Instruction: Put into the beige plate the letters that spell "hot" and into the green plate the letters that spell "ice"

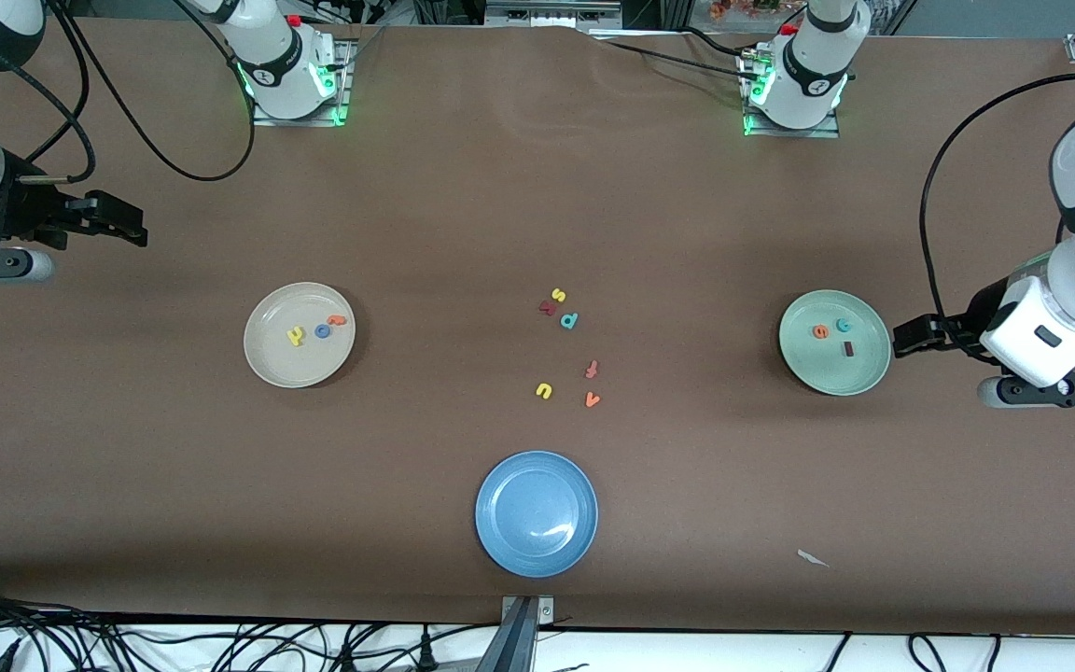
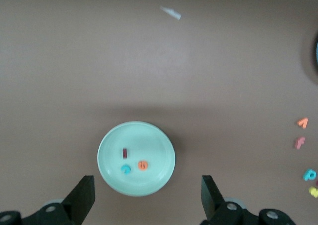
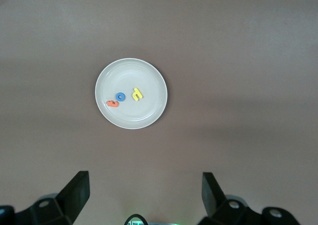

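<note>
The beige plate (image 1: 281,369) holds a yellow "h" (image 1: 295,336), a blue "o" (image 1: 322,330) and an orange "t" (image 1: 338,320). On the green plate (image 1: 827,378) lie an orange "e" (image 1: 819,330), a teal "c" (image 1: 843,325) and a dark red "i" (image 1: 848,348). My left gripper (image 1: 915,334) hangs open and empty just past the green plate (image 2: 149,135), toward the left arm's end of the table. Out at the right arm's end, my right gripper (image 1: 118,224) is open and empty too, looking down on the beige plate (image 3: 139,71).
A blue plate (image 1: 500,546) sits near the front edge. Loose letters lie mid-table: yellow "s" (image 1: 558,296), a dark red letter (image 1: 548,306), teal "p" (image 1: 569,320), reddish "f" (image 1: 592,369), yellow "u" (image 1: 544,390), orange "v" (image 1: 592,399). A white scrap (image 1: 813,558) lies near the front.
</note>
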Robot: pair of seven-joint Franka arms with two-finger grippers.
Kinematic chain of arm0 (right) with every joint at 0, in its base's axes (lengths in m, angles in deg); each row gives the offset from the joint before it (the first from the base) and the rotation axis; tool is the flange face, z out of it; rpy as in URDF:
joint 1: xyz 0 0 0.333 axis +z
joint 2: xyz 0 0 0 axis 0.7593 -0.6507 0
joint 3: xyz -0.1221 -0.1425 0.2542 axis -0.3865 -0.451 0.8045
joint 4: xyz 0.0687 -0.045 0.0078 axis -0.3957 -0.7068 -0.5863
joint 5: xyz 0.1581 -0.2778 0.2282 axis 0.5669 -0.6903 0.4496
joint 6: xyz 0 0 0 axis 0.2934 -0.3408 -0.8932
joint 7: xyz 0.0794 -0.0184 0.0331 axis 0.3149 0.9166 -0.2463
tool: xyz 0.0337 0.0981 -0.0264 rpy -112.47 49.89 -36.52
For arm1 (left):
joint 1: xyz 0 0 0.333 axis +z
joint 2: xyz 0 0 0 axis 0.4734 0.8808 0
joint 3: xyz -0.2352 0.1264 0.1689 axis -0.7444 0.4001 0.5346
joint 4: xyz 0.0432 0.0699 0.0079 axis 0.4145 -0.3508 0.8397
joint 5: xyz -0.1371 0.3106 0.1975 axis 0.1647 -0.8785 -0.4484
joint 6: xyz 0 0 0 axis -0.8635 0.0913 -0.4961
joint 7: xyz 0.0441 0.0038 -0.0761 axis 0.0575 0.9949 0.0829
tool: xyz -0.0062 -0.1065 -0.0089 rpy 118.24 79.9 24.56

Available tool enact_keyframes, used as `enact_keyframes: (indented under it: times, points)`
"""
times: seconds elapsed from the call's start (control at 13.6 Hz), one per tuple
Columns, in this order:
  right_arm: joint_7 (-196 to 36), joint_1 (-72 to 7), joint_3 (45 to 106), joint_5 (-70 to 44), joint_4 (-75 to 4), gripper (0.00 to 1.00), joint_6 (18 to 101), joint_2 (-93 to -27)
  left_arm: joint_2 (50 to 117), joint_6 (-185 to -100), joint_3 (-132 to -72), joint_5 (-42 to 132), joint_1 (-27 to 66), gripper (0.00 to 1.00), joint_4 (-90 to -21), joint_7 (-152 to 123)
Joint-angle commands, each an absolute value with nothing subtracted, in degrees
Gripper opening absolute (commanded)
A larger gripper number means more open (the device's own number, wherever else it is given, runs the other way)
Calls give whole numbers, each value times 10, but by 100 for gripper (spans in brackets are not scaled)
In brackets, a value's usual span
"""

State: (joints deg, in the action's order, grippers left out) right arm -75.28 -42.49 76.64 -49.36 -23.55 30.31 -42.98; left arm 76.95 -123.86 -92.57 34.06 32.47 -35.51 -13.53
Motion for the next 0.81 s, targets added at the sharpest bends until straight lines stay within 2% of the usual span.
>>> enact_keyframes:
  times: [0.0,0.73]
  points:
    - [-763,-427,762,-483,-216,100,287,-437,720,-1276,-914,355,326,100,-417,-151]
    - [-760,-426,763,-486,-215,100,278,-437,722,-1275,-917,355,334,100,-417,-148]
